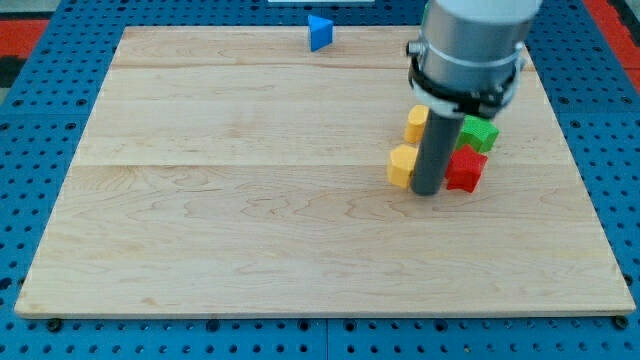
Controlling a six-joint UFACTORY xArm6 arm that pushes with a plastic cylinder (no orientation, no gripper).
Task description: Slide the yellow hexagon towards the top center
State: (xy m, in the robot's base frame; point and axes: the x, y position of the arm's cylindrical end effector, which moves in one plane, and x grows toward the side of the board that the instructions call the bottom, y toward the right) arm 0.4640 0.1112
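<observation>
The yellow hexagon (401,166) lies on the wooden board right of centre. My tip (428,189) stands right against its right side, between it and the red star (466,170). A second yellow block (415,122), its shape partly hidden by the rod, sits just above the hexagon. The green star (481,133) shows to the right of the rod. The arm's body hides the blocks above it.
A blue triangle (319,32) lies at the board's top edge, a little left of the arm. The wooden board (230,180) rests on a blue pegboard surface. The arm's grey body (470,45) covers the upper right of the board.
</observation>
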